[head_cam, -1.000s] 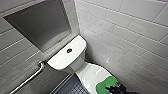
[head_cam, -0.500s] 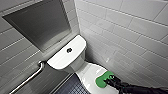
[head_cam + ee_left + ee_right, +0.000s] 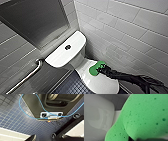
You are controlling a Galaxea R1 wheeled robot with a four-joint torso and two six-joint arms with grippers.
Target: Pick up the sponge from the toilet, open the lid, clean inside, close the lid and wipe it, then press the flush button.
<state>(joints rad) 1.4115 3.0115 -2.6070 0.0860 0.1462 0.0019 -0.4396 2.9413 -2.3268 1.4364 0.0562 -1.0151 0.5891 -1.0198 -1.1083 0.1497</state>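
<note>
Since the lid (image 3: 103,82) lies shut over the bowl, Ana, how far along would you say the job is?

Early or late, Tom, I can't settle which. The right hand (image 3: 102,70) looks clenched on the sponge (image 3: 93,71), and the sponge sits on the lid at its back end, just in front of the tank (image 3: 58,55). That fits a pick-up, and it fits the wipe as well. Nothing here tells me whether the inside has been cleaned.

And the flush?

The flush button (image 3: 67,47) sits in the middle of the tank top, well apart from the hand, so I'd count that step as not yet done.

Does the right wrist camera help?

There the sponge (image 3: 144,116) is up close, with a crease in it as if pinched. That's why I say grasped.

How much room is there?

It's tight on the arm's side. The tiled wall (image 3: 130,37) runs close beside the toilet (image 3: 78,63), and the arm comes in along it. The tank stands right at the hinge end, so a raised lid would lean there. The lid's rim curves away on both sides, so a sponge pushed past it could slip off. The other side is roomier, with dark tiled floor (image 3: 72,87) and a grab rail (image 3: 25,77).
</note>
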